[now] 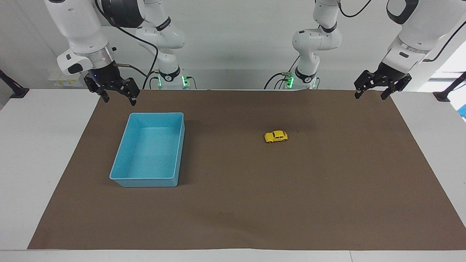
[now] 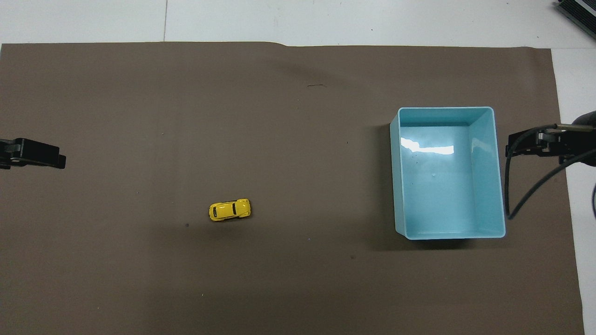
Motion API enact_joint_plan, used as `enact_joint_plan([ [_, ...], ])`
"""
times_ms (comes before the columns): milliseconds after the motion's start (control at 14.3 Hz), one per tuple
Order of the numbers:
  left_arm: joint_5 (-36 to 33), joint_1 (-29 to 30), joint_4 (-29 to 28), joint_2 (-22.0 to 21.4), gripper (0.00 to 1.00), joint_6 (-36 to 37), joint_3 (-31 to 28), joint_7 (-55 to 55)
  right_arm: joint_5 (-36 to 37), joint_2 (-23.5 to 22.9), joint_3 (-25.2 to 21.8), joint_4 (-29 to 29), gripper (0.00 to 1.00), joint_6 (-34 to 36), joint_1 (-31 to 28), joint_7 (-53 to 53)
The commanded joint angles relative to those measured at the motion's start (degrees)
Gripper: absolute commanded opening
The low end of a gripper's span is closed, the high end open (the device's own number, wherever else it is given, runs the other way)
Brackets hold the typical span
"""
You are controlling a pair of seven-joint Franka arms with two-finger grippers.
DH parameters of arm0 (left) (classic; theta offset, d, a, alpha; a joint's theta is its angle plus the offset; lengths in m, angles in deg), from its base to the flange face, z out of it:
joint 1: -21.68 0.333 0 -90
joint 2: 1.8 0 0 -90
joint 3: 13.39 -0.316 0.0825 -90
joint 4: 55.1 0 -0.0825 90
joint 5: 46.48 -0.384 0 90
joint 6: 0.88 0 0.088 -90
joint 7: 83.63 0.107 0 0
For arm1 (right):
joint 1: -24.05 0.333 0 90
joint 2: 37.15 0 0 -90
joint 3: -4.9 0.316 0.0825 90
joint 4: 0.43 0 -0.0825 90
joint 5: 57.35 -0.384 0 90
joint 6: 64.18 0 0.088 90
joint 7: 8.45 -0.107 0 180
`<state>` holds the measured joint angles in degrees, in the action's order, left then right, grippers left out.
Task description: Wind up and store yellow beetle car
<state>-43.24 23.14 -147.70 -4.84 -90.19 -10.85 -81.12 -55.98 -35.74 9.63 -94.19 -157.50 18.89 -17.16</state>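
The yellow beetle car stands on its wheels on the brown mat, toward the left arm's end of the table; it also shows in the overhead view. The blue bin sits empty toward the right arm's end, also in the overhead view. My left gripper hangs open and empty in the air over the mat's edge at the left arm's end, apart from the car. My right gripper hangs open and empty in the air above the mat beside the bin's robot-side end.
The brown mat covers most of the white table. A cable loops from the right arm's wrist beside the bin.
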Motion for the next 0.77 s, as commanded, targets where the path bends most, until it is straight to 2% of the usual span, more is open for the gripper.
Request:
enact_joint_plan([
  [0,-0.6,0.0,-1.4,-1.0,1.0,-0.9,0.1,1.0,-0.4,0.3,0.4,-0.4,1.0,-0.1,-0.7,1.0],
  [699,-0.5,-0.8,-1.6,-1.1,1.0,-0.7,0.2,0.3,-0.4,0.3,0.4,-0.4,1.0,-0.1,-0.7,1.0],
])
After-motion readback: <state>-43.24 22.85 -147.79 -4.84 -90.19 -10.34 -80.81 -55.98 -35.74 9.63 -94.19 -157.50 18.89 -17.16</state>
